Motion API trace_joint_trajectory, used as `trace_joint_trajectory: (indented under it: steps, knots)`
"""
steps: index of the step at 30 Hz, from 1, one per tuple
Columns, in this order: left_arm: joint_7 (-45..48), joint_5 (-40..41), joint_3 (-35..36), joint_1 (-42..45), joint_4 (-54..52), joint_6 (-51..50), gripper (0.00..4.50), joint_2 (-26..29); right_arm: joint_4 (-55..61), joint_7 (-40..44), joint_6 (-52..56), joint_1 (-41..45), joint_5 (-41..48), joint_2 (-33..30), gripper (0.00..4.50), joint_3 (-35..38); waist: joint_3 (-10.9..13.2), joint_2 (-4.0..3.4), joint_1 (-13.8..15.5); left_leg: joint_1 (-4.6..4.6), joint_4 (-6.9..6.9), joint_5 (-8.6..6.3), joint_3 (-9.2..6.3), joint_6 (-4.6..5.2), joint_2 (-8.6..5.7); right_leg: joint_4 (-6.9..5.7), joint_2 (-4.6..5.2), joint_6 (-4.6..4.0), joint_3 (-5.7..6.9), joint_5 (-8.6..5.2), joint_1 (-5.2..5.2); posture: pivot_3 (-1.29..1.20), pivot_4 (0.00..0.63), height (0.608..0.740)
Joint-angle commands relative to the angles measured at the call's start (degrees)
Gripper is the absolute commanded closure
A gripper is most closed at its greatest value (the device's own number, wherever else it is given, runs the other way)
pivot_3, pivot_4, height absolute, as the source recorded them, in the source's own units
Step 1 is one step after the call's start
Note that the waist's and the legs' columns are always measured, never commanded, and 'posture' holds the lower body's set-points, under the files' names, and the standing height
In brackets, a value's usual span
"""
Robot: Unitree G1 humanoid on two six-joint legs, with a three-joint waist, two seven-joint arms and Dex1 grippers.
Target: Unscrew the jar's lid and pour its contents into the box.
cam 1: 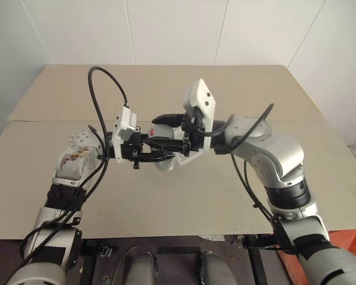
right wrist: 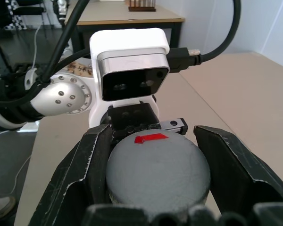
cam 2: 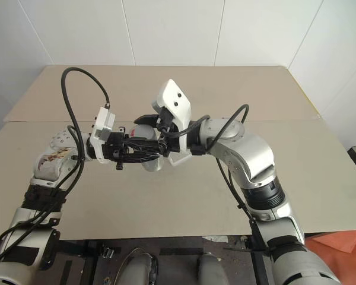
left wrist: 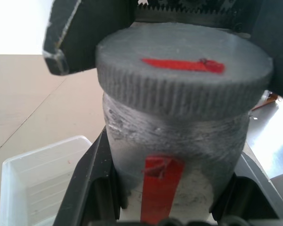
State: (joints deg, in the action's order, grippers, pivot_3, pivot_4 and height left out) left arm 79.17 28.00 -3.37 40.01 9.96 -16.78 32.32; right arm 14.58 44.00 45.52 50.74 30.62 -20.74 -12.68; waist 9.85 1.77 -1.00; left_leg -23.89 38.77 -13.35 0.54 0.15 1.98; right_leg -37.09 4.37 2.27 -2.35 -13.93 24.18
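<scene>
Both arms meet mid-air over the tan table (cam 1: pixel 184 202), grippers pointing at each other. Left gripper (left wrist: pixel 165 207) is clamped on the jar (left wrist: pixel 179 141), fingers either side of its grey body with the red label stripe. Right gripper (right wrist: pixel 155 165) is closed around the lid (right wrist: pixel 158 172), black fingers (right wrist: pixel 85 165) pressing its rim at 9 and 3 o'clock. Lid sits on the jar, ribbed edge visible, a red mark on top. In the left wrist view the box (left wrist: pixel 33 183), translucent white, lies below the jar at about 8 o'clock, apart from it. Contents not visible.
</scene>
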Motion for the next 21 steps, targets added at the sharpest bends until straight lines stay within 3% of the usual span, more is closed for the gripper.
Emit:
trace_joint_trajectory:
  steps: [1, 5, 7, 9, 15, 17, 21]
  knots:
    - [4.6, 1.54, 1.1, 2.77, -1.33, 1.34, 2.58, 1.62, -3.55, 8.39, -5.15, 1.21, 2.2, -0.73, 1.75, 2.12, 0.0, 0.0, -0.02, 0.0, 0.0, 0.0, 0.0, 0.0, 0.0, 0.0, 0.0, 0.0, 0.0, 0.0, 0.0, 0.0, 0.15, 0.74]
    - [10.01, 3.56, 0.99, 3.83, -2.35, 0.09, 2.58, 2.76, -11.05, 25.57, -13.36, 2.8, 4.27, -1.71, 1.75, 1.41, 0.01, -0.01, -0.04, 0.0, 0.0, 0.0, 0.01, 0.0, 0.0, 0.01, -0.02, 0.0, 0.0, 0.0, 0.0, 0.0, 0.15, 0.74]
    - [12.68, 8.3, 0.64, 3.79, -6.68, -4.5, 2.58, 4.54, -18.51, 39.79, -18.99, 6.12, 4.88, -1.3, 1.75, -0.26, 0.02, -0.02, -0.15, 0.0, 0.0, 0.0, 0.02, 0.0, 0.0, 0.03, -0.02, 0.0, 0.0, 0.0, -0.01, 0.0, 0.15, 0.74]
    - [13.33, 11.29, -0.22, 3.55, -9.42, -6.43, 2.58, 5.96, -23.53, 46.99, -23.07, 8.45, 6.7, -1.41, 1.75, -2.07, 0.03, -0.04, -0.4, 0.0, 0.0, 0.0, 0.02, 0.0, 0.02, 0.03, -0.04, 0.0, -0.01, 0.0, -0.01, 0.0, 0.15, 0.74]
    - [13.33, 13.36, -2.18, 2.56, -13.47, -6.57, 2.58, 7.25, -32.25, 48.5, -32.89, 13.9, 10.72, -2.5, 1.75, -11.16, 0.04, -0.05, -0.99, 0.06, 0.0, 0.0, 0.0, 0.0, 0.08, -0.02, -0.05, 0.0, 0.0, 0.0, -0.02, 0.0, 0.15, 0.74]
    - [13.25, 12.21, -1.59, 2.15, -13.47, -6.46, 2.58, 6.63, -33.9, 48.5, -34.5, 14.38, 10.2, -1.86, 1.04, -11.18, 0.04, -0.05, -1.05, 0.06, 0.0, 0.0, 0.0, 0.0, 0.07, -0.03, -0.05, 0.0, 0.0, 0.0, -0.01, 0.0, 0.15, 0.74]
    - [11.63, 10.96, -0.17, -0.09, -13.02, -6.15, 2.58, 6.81, -33.85, 46.34, -33.96, 12.87, 7.01, -0.99, 0.1, -6.71, 0.04, -0.05, -1.02, 0.04, 0.01, 0.0, 0.01, 0.0, 0.06, -0.03, -0.02, 0.0, 0.01, 0.0, 0.0, 0.0, 0.15, 0.74]
